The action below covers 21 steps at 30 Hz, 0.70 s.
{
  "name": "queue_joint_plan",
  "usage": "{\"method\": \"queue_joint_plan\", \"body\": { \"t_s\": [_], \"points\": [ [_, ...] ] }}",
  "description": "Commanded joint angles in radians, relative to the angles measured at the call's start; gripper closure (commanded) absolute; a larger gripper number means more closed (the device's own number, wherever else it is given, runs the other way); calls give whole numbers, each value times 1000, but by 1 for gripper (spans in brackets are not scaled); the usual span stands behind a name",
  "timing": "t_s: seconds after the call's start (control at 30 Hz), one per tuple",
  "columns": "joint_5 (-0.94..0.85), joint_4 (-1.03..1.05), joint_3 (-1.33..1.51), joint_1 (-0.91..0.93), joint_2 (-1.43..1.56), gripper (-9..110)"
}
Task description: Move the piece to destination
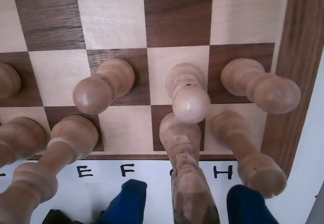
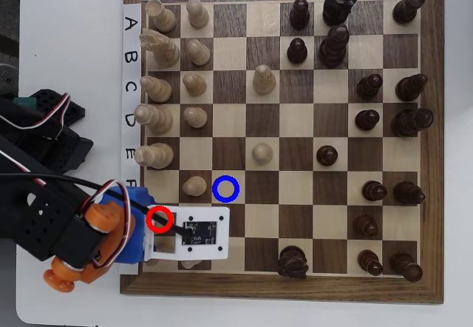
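In the wrist view the piece, a pale carved knight, stands on the board's near row above the letter G. My gripper is open, and its blue fingers flank the knight with gaps on both sides. In the overhead view the knight is hidden under the arm's white camera plate, beside a red ring. The destination is a light square with a blue ring, one column up and two rows right of the red ring. That square is bare.
Cream pawns crowd the knight in the wrist view: one directly ahead, others left and right. A cream rook stands to its right. In the overhead view a pawn sits just left of the blue ring.
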Motion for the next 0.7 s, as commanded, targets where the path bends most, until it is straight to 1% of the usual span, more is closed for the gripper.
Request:
{"method": "queue_joint_plan", "body": {
  "t_s": [0.0,0.3,0.67],
  "points": [
    [40,8,11,-31,8,79],
    [20,-35,78,-11,18,78],
    [17,-86,84,6,20,78]
  ]
}}
